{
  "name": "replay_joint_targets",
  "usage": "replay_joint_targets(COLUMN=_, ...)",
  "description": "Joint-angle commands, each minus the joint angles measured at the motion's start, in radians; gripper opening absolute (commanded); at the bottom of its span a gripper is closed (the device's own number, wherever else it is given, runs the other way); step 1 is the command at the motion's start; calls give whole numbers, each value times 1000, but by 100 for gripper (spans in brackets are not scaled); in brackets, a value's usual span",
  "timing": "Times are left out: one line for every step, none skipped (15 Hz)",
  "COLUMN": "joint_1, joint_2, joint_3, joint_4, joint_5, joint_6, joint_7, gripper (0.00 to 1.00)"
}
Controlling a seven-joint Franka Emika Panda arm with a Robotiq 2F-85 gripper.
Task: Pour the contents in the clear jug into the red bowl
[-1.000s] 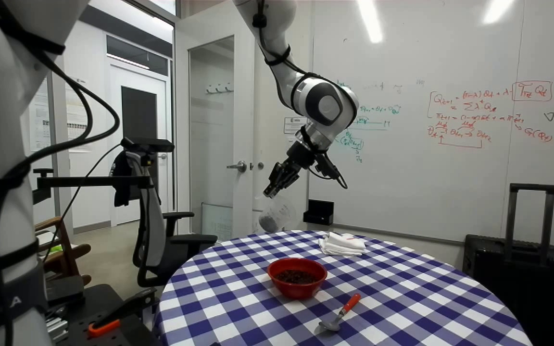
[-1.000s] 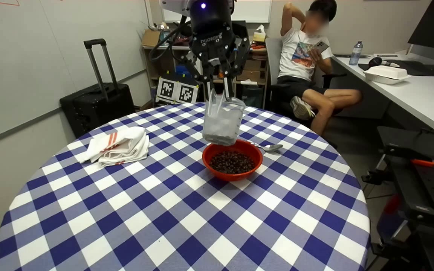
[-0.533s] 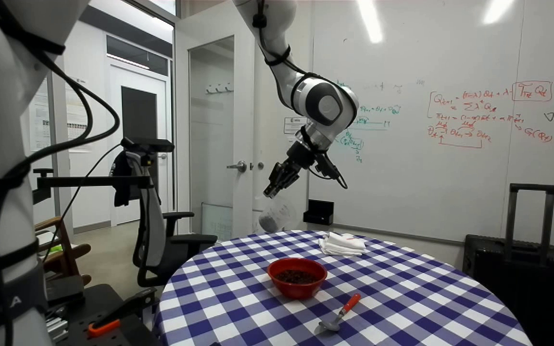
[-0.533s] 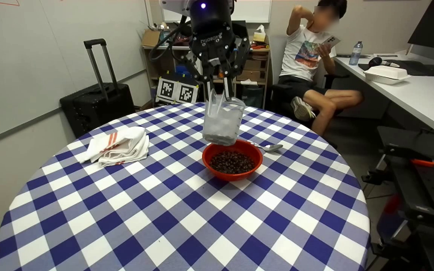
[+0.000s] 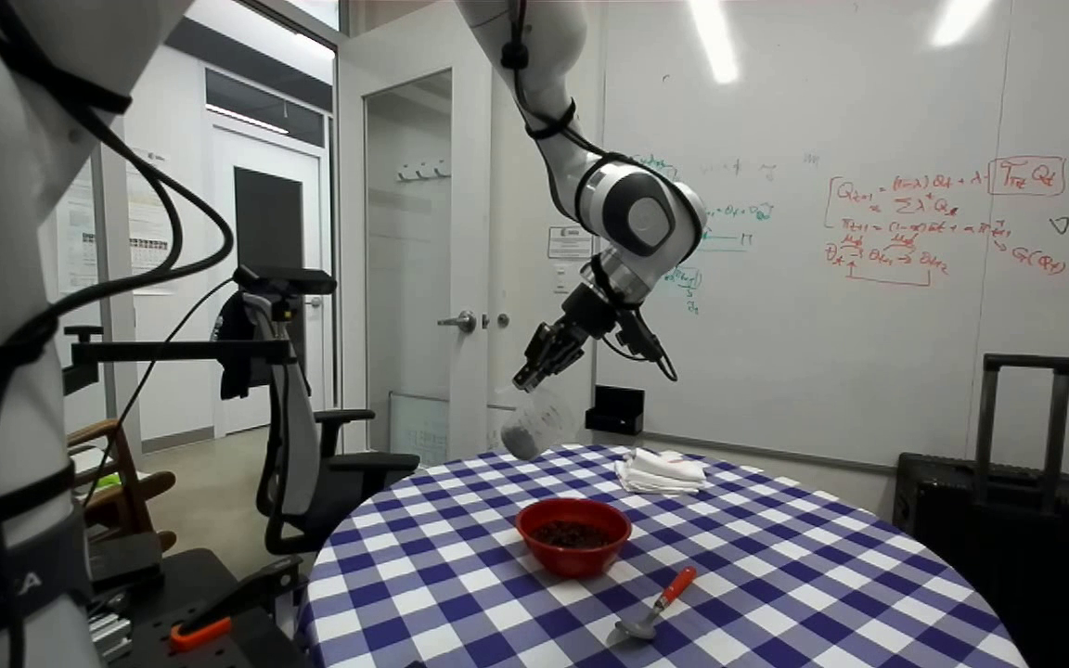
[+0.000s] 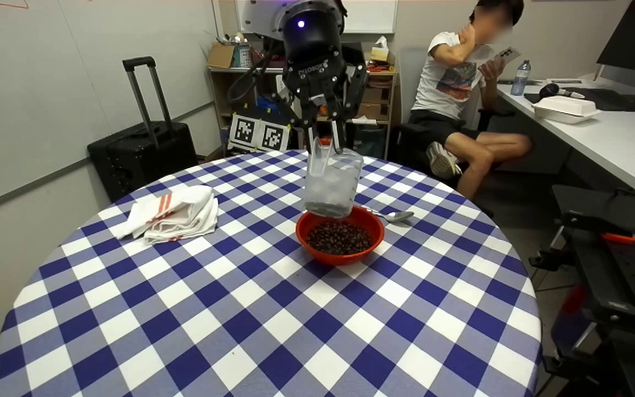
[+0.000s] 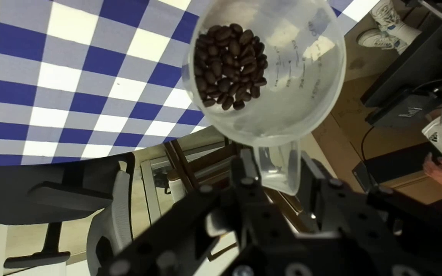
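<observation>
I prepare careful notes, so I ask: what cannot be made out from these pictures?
Wrist view: clear round plastic jug, partly cut off by the picture's top edge; its dark marks, too blurred to read.
In an exterior view: orange-handled metal spoon, handle hidden behind the jug and bright red round bowl.

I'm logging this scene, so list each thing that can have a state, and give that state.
Clear jug: tilted, held off the table, dark beans inside.
Gripper: shut on the jug's handle.
Red bowl: upright on the table, partly filled with more beans.
Towel: folded.
Spoon: lying on the table, apart from the bowl.
Suitcase: standing, pull handle extended.
Food box: apparently closed.
Water bottle: upright on the desk.
</observation>
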Motion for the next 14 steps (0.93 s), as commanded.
replay_joint_targets(joint_1=-34, joint_2=79, joint_3=-12, joint_4=122, joint_5=43, joint_6=-143, joint_7=-48, gripper=7)
replay_joint_targets(joint_1=-43, joint_2=96, joint_3=-15, joint_4=146, joint_5=53, joint_6=-174, joint_7=-54, gripper=7)
replay_joint_targets(joint_1=-51, joint_2=112, joint_3=-18, joint_4=169, joint_5=61, joint_6=-203, joint_7=-55, gripper=7)
replay_joint_targets(joint_1=-60, joint_2=129, joint_3=-19, joint_4=194, joint_5=71, joint_6=-233, joint_7=-56, gripper=7)
replay_joint_targets(joint_1=-67, joint_2=145, joint_3=-19, joint_4=217, joint_5=79, joint_6=-262, joint_7=-57, gripper=7)
replay_joint_targets(joint_1=-74, joint_2=163, joint_3=-18, joint_4=239, joint_5=87, joint_6=-289, joint_7=-59, gripper=7)
replay_joint_targets(joint_1=-83, joint_2=183, joint_3=-14, joint_4=265, joint_5=100, joint_6=-321, joint_7=-62, gripper=7)
replay_joint_targets(joint_1=-91, joint_2=206, joint_3=-11, joint_4=295, joint_5=111, joint_6=-360, joint_7=-64, gripper=7)
replay_joint_targets(joint_1=-94, joint_2=224, joint_3=-10, joint_4=318, joint_5=119, joint_6=-389, joint_7=-61, gripper=7)
replay_joint_targets(joint_1=-96, joint_2=242, joint_3=-10, joint_4=340, joint_5=127, joint_6=-416, joint_7=-57, gripper=7)
replay_joint_targets(joint_1=-98, joint_2=259, joint_3=-10, joint_4=362, joint_5=134, joint_6=-439, joint_7=-54, gripper=7)
replay_joint_targets(joint_1=-101, joint_2=278, joint_3=-10, joint_4=384, joint_5=141, joint_6=-462, joint_7=-51, gripper=7)
replay_joint_targets(joint_1=-105, joint_2=303, joint_3=-7, joint_4=412, joint_5=154, joint_6=-486, joint_7=-49, gripper=7)
replay_joint_targets(joint_1=-109, joint_2=326, joint_3=-5, joint_4=437, joint_5=165, joint_6=-511, joint_7=-47, gripper=7)
